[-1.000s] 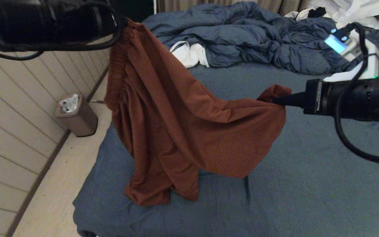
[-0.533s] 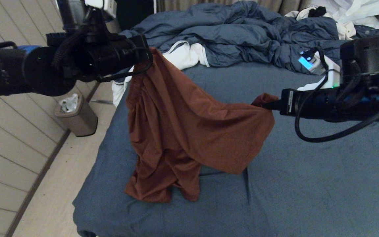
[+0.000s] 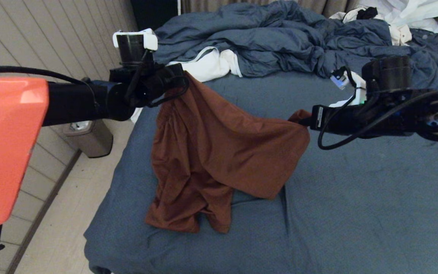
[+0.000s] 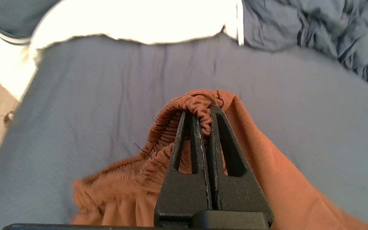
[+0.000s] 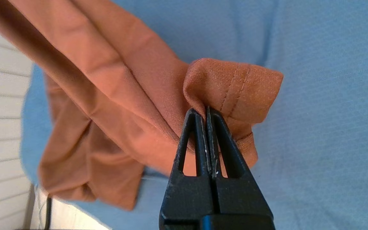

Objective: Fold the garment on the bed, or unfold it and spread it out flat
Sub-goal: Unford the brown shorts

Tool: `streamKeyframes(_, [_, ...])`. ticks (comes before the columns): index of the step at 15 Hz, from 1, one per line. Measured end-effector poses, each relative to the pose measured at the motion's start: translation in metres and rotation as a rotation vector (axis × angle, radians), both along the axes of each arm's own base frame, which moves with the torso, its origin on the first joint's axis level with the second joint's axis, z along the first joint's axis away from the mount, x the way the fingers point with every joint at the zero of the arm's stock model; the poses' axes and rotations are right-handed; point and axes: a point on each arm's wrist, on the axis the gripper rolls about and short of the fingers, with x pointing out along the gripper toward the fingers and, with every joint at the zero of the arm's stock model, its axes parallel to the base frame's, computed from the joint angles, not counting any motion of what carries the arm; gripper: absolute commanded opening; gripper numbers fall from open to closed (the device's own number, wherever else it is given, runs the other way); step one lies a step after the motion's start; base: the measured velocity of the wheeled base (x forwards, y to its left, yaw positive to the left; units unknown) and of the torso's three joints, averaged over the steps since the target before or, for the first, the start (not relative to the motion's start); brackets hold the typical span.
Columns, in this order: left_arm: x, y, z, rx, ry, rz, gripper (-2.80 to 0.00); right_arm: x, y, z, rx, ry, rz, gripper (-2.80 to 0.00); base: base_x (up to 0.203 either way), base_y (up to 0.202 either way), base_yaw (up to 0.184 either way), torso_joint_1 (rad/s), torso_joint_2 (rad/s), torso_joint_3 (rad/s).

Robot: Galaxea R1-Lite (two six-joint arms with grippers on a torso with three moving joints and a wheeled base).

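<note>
The large bed with dark blue-grey fitted sheet (image 3: 356,198) carries a rumpled blue duvet (image 3: 280,38) at its far end. The rust-brown soft shorts (image 3: 219,152) hang above the sheet, lower folds resting on it. The left gripper (image 4: 203,111) is clamped on the gathered waistband; the right gripper (image 5: 205,111) pinches a stitched hem corner.

No legible text, label, brand, number or sign was found in any of the three views. A small lit blue-white panel (image 3: 340,81) is seen on the right arm in the head view, but nothing can be read on it.
</note>
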Motion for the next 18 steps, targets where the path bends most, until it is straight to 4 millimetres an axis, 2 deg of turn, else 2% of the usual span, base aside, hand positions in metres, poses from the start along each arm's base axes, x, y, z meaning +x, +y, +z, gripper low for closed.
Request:
streamKeyframes(4, [0.021,-0.009,-0.036,0.029,0.037,0.005,-2.8,0.02,-0.004,-0.018,-0.009,0.043,-0.023,-2.8,0.0,0.0,0.0,0.0,0.0,0.0])
streamKeyframes(8, [0.034,-0.018,-0.064,0.091,0.036,0.007,-2.8,0.029,-0.002,-0.029,-0.015,0.067,-0.023,-2.8,0.0,0.0,0.0,0.0,0.0,0.0])
streamKeyframes(9, [0.036,-0.019,-0.068,0.103,0.04,0.008,0.0,0.03,-0.002,-0.031,-0.016,0.071,-0.023,-2.8,0.0,0.0,0.0,0.0,0.0,0.0])
streamKeyframes(13, [0.04,-0.021,-0.076,0.111,0.049,0.008,0.0,0.032,-0.001,-0.034,-0.017,0.075,-0.021,-2.8,0.0,0.0,0.0,0.0,0.0,0.0])
streamKeyframes(18, [0.04,-0.021,-0.075,0.108,0.045,0.008,0.0,0.033,-0.002,-0.034,-0.017,0.076,-0.022,-2.8,0.0,0.0,0.0,0.0,0.0,0.0])
